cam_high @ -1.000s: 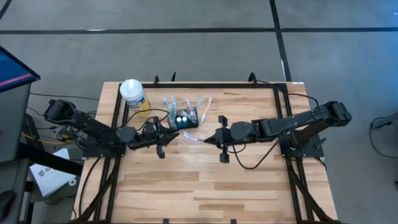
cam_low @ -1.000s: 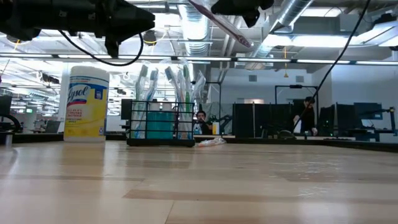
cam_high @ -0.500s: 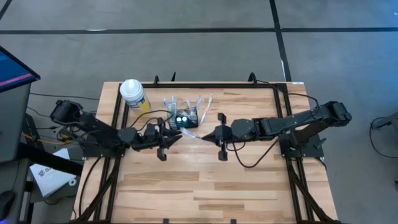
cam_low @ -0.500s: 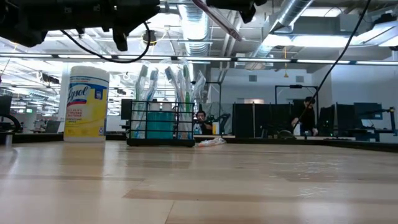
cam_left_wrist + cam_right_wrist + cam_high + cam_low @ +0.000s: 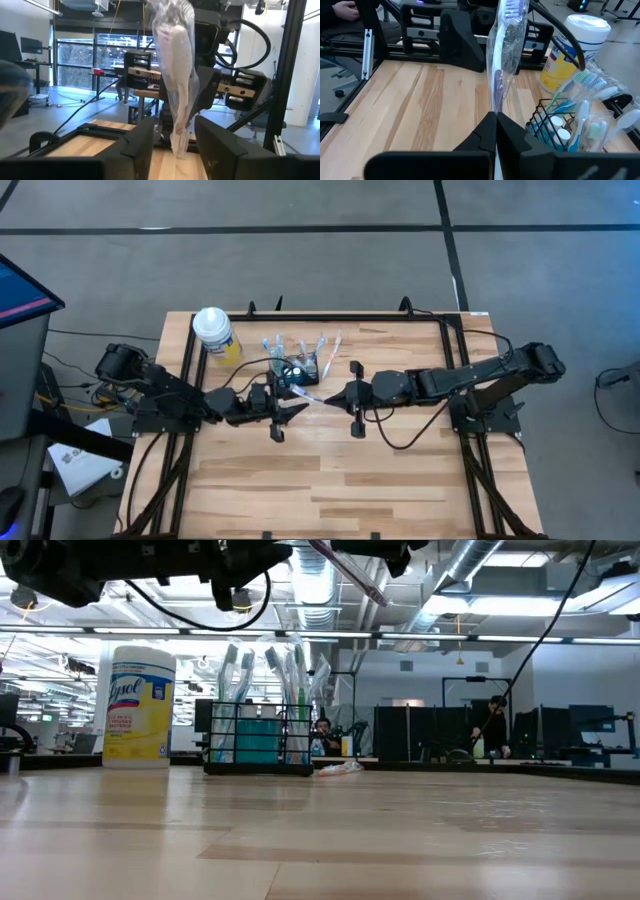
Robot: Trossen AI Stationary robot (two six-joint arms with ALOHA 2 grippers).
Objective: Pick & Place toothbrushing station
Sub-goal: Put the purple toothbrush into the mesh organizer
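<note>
The black wire-mesh caddy [image 5: 298, 368] stands on its base on the table's far middle with several toothbrushes upright in it; it also shows in the low view [image 5: 260, 745] and the right wrist view [image 5: 555, 125]. My right gripper [image 5: 338, 396] is shut on a plastic-wrapped toothbrush [image 5: 504, 45], high above the table [image 5: 345, 570]. My left gripper [image 5: 298, 407] is open. Its fingers stand on either side of the toothbrush's free end [image 5: 176, 100] without touching it. My right gripper pinches the wrapped toothbrush near one end [image 5: 496, 107] between its two fingers. The fingers come level from the table's right side, in line with the toothbrush. The toothbrush sticks out past the fingertips toward my left gripper, lifted clear of the table and slanting.
A yellow canister with a white lid [image 5: 213, 330] stands left of the caddy at the far left. A plastic-wrapped toothbrush lies on the table just right of the caddy. The near half of the wooden table [image 5: 340, 490] is bare.
My left gripper has moved toward the table's right edge, up to the wrapped toothbrush, until its open fingers stand around the free end. My right gripper has kept the toothbrush almost still.
</note>
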